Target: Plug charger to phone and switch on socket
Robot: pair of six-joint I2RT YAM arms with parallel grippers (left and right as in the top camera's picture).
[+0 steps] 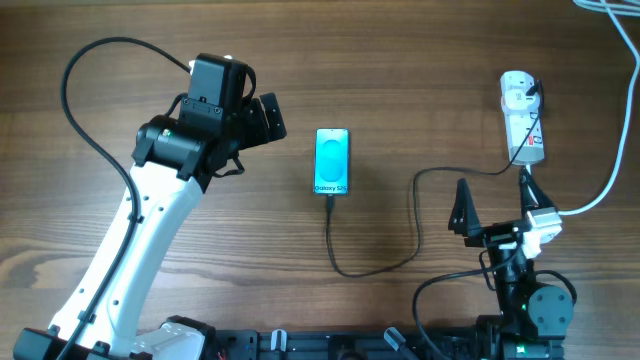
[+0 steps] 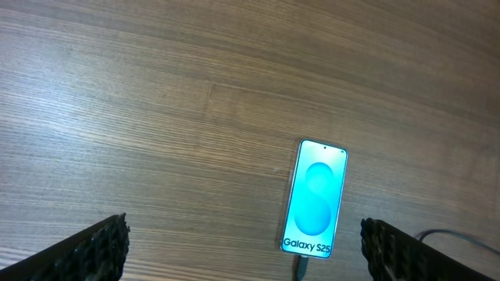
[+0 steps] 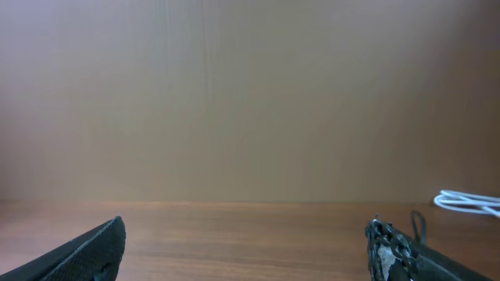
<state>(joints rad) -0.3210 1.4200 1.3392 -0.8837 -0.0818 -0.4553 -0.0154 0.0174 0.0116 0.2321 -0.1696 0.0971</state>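
Even, soft daylight; mostly sharp views.
Overhead crisp with faint shadows; the phone (image 1: 332, 161) screen glows bright; right wrist background hazy, unfocused.

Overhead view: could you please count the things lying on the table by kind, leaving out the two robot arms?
phone: 1
power strip: 1
black charger cable: 1
white cord: 1
Total: 4
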